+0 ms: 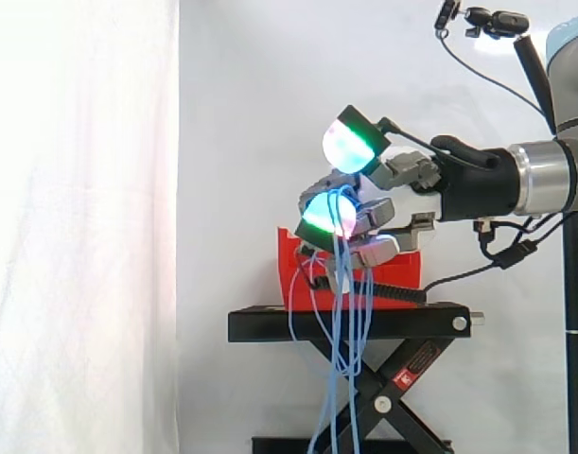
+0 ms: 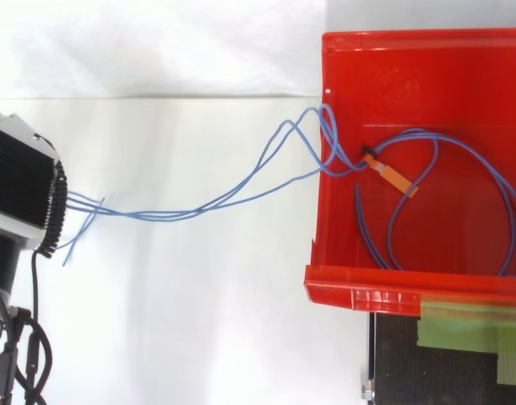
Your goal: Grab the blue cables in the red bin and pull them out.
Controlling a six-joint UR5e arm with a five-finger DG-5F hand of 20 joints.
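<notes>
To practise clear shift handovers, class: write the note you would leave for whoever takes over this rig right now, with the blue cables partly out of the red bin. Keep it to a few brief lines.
Hand: half open with the blue cables in its fingers, held above the red bin. The strands hang from its fingers down past the black stand.
Things: in the top view the cables run out over the bin's left wall. Loops and an orange tag lie inside the bin.
Done: cables grabbed, part pulled out.
Left: pull the remaining loops clear of the bin.
</notes>
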